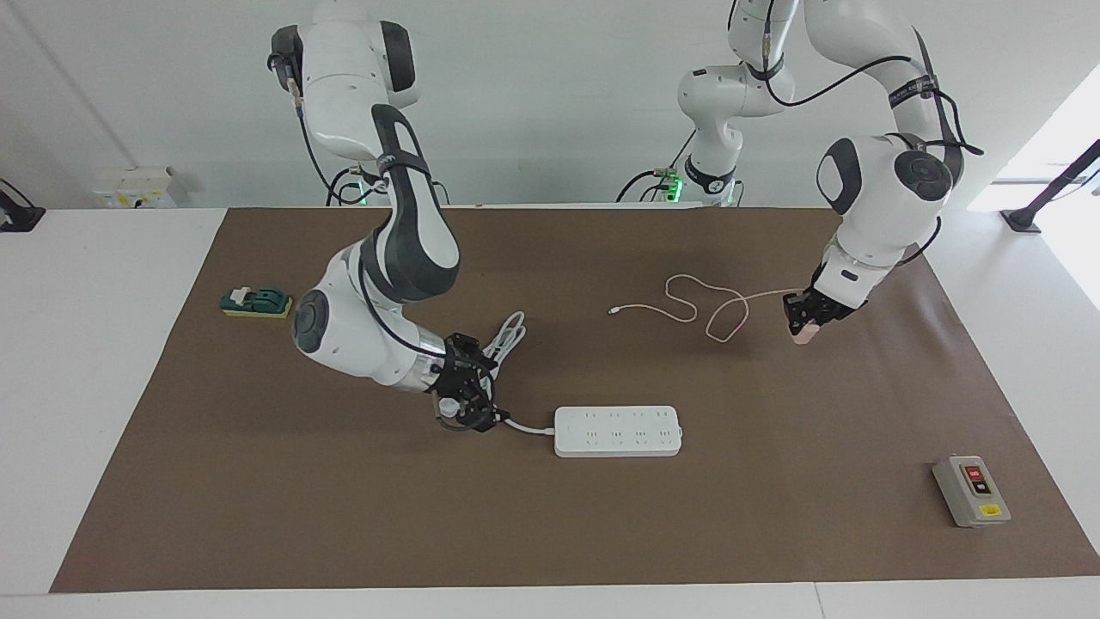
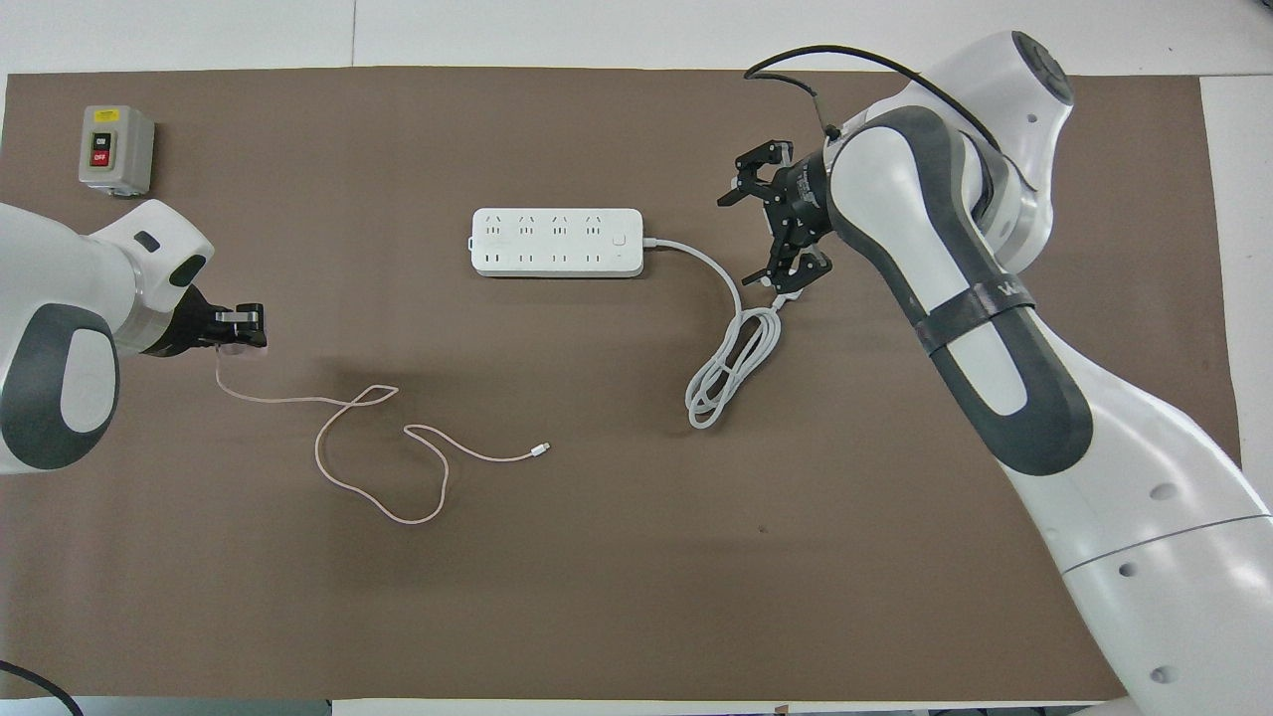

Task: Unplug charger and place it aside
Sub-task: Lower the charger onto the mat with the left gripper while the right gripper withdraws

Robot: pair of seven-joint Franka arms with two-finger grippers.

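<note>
The pale pink charger is in my left gripper, which is shut on it low over the mat toward the left arm's end of the table. In the overhead view the left gripper hides most of the cube. Its thin pink cable trails in loops across the mat to a free connector. The white power strip lies mid-table with nothing plugged in. My right gripper is open, low beside the strip's cord end.
The strip's thick white cord lies coiled beside the right gripper. A grey switch box sits farther from the robots at the left arm's end. A green and yellow block lies at the right arm's end.
</note>
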